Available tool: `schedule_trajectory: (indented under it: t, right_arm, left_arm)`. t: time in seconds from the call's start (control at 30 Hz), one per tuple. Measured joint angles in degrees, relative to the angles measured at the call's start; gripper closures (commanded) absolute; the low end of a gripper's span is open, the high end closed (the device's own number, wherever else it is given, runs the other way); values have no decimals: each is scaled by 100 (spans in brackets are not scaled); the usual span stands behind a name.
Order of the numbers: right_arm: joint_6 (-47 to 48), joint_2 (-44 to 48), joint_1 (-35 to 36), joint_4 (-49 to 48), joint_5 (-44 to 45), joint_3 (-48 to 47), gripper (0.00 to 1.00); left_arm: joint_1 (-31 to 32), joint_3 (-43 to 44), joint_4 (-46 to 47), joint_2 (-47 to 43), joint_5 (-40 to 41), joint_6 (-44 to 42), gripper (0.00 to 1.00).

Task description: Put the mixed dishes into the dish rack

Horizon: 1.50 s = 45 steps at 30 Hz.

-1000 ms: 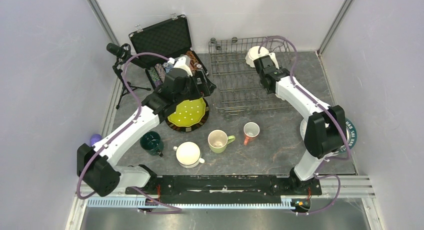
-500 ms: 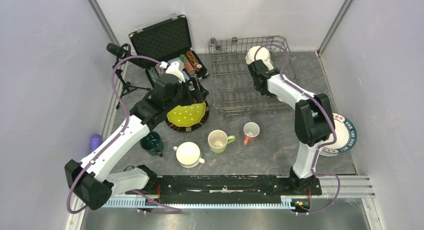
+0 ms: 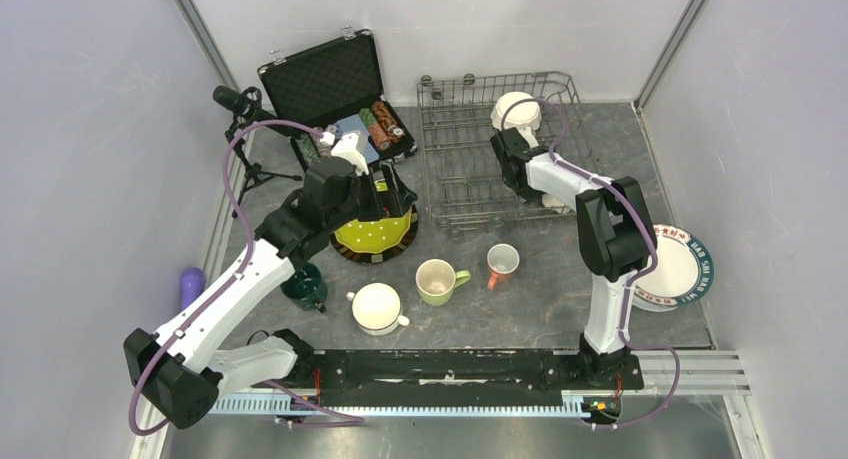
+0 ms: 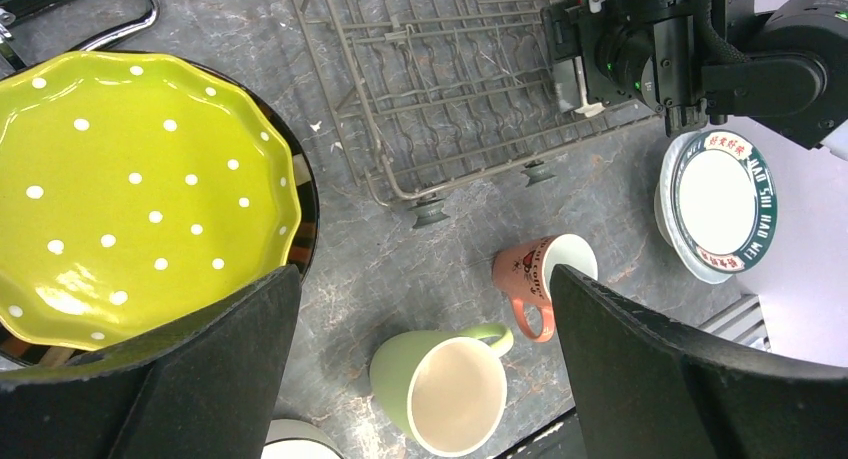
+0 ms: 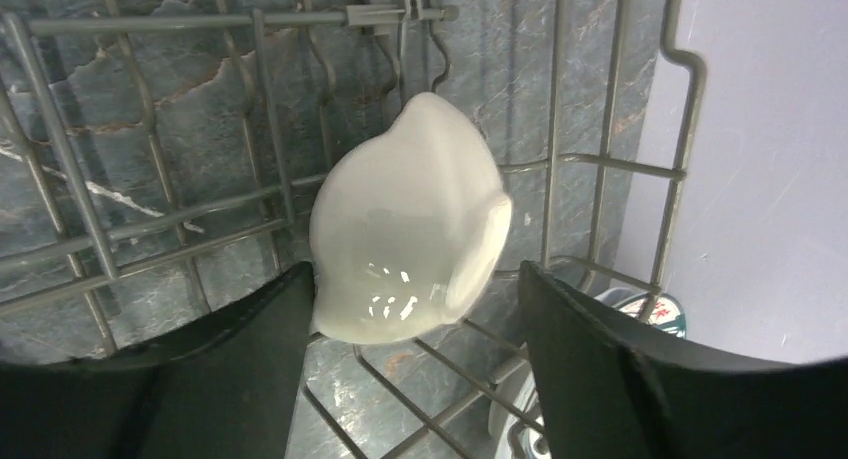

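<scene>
The grey wire dish rack (image 3: pixel 470 159) stands at the back centre. A white dish (image 3: pixel 516 109) rests in its far right corner. My right gripper (image 3: pixel 508 137) is just in front of it. In the right wrist view another white dish (image 5: pixel 405 239) sits between the parted fingers of the right gripper (image 5: pixel 415 276), with a gap on the right side. My left gripper (image 3: pixel 385 194) hangs wide open over the lime-green dotted plate (image 3: pixel 375 234). In the left wrist view the left gripper (image 4: pixel 425 284) holds nothing. Below it are the lime-green plate (image 4: pixel 140 199), a light-green mug (image 4: pixel 450 389) and a salmon mug (image 4: pixel 535 274).
A dark-teal mug (image 3: pixel 303 284) and a white mug (image 3: pixel 377 307) stand near the front. A teal-rimmed plate (image 3: pixel 680 269) lies at the right. The open black case (image 3: pixel 335 84) with poker chips (image 3: pixel 382 124) and a microphone tripod (image 3: pixel 240 114) are at the back left.
The right gripper has lowered the other white dish into the rack and opened wider. The right elbow swung left. The left arm pulled back slightly over the lime plate.
</scene>
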<state>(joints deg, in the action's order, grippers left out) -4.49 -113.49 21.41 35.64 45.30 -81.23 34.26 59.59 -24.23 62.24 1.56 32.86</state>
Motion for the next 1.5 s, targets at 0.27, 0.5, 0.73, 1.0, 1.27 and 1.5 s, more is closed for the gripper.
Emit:
schedule_trajectory:
  t: [0.27,0.5,0.73,1.0,1.27,1.5]
  right_arm:
    - [22,9,-2,-203,-531,291,2]
    - [28,584,-13,-258,-1340,297,2]
    - [-17,1982,-28,-592,-1882,660,2]
    - [-857,4288,-1814,-1204,-3156,2365,6]
    - [-1375,6275,-3930,-1102,-3624,3534,9]
    - [-1652,6933,-5158,-686,-3624,4474,16]
  left_arm:
    - [0,0,-7,-39,-37,-68,0]
    - [0,0,-7,-81,-55,-83,0]
    - [0,-28,7,-90,-90,-92,0]
    - [0,-372,24,-197,-511,-94,0]
    - [0,-627,-118,-566,-804,-214,0]
    - [2,-754,-153,-704,-1233,-219,1]
